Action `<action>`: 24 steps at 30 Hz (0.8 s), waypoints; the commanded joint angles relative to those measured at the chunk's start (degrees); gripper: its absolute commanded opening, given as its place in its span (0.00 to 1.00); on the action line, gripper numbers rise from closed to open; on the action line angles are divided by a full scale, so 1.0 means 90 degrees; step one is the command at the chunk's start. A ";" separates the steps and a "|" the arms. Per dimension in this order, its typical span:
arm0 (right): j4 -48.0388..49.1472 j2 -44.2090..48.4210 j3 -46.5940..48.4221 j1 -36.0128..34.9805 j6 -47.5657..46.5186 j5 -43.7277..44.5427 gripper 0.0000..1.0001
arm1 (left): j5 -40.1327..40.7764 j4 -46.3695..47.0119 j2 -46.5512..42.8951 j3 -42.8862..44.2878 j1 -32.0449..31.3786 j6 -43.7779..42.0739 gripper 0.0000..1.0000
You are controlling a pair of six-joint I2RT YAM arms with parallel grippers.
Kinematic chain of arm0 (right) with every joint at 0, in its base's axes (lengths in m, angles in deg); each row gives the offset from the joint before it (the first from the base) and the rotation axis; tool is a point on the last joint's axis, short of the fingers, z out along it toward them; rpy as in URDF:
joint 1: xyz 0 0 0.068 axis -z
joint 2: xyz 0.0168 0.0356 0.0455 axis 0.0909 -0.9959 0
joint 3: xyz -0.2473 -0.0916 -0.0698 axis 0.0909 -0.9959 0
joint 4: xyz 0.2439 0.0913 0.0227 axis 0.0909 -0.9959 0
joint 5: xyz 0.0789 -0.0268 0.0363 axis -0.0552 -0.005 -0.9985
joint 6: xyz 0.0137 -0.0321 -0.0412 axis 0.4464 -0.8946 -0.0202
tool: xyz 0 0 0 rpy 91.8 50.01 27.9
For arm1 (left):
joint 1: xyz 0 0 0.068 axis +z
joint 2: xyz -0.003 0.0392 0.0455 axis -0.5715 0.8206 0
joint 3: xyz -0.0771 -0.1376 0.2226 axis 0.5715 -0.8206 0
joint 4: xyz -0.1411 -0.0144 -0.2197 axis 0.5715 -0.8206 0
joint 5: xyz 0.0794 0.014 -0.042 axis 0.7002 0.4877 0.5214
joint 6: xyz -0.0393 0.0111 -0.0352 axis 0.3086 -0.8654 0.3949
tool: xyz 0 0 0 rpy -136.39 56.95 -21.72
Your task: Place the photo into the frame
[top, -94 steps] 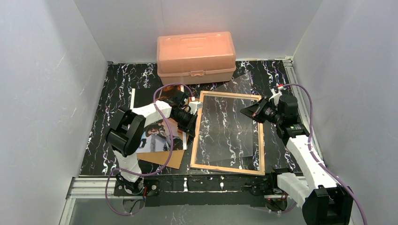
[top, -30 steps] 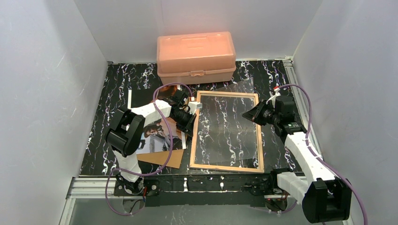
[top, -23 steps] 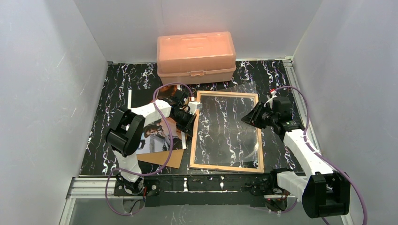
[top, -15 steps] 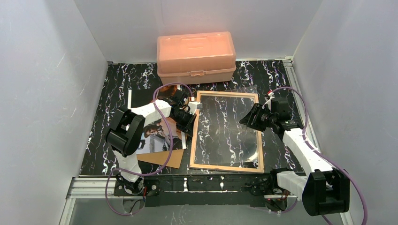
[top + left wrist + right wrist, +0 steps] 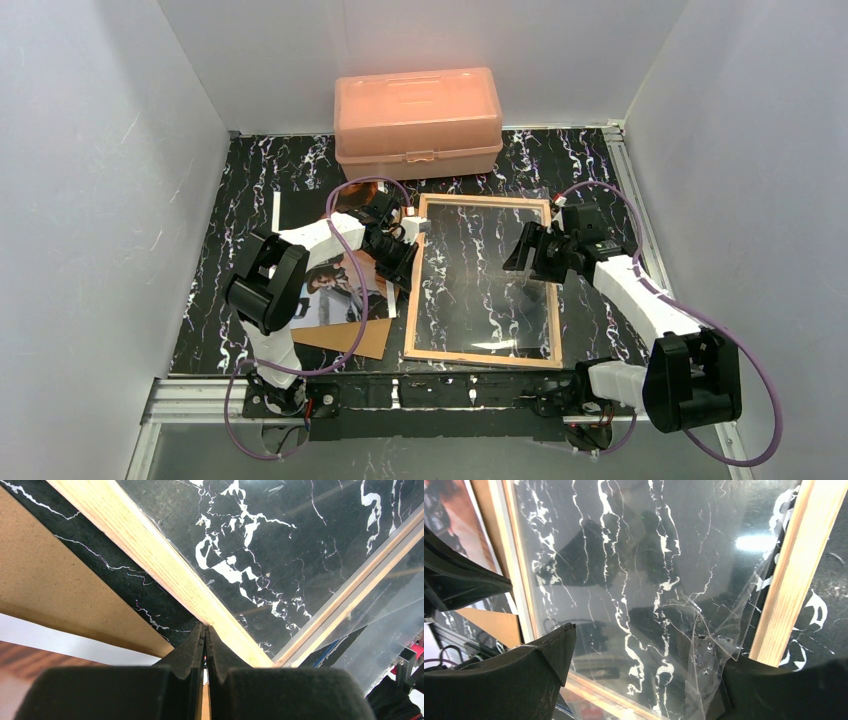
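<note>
The frame lies tan back up in the middle of the table, with a clear sheet inside it. My left gripper is shut with nothing in it. Its tips rest at the frame's left wooden rail. My right gripper hangs open over the clear sheet near the right rail, and its fingers hold nothing. The sheet's crumpled corner lies by the right finger. The photo lies picture up to the left of the frame, partly under my left arm.
A brown backing board lies under the photo, and its edge runs near my left fingertips. An orange plastic box stands at the back against the wall. White walls close in the black marbled table on three sides.
My right gripper has opened and let go of the clear sheet, which now has a crumpled corner. The right arm has come down over the frame. The left gripper has not moved.
</note>
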State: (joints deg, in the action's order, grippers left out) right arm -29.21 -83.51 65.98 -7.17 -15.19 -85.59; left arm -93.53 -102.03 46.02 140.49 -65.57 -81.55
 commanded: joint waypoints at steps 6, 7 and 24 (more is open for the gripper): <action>-0.0470 -0.0418 0.0635 -0.0243 -0.0469 0.0722 0.87 | -0.0149 -0.0106 -0.0173 0.0156 0.0020 -0.0077 0.00; -0.0482 -0.0444 0.0670 -0.0256 -0.0485 0.0796 0.89 | -0.0156 -0.0106 -0.0172 0.0156 0.0024 -0.0076 0.00; -0.0570 -0.0777 0.0734 -0.0444 -0.0716 0.1113 0.98 | -0.0236 -0.0085 -0.0183 0.0108 0.0081 -0.0085 0.00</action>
State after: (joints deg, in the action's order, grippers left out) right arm -35.33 -90.38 71.83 -10.38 -20.81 -76.15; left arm -93.94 -101.96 46.02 140.49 -65.29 -81.55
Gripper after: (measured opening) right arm 0.974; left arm 0.007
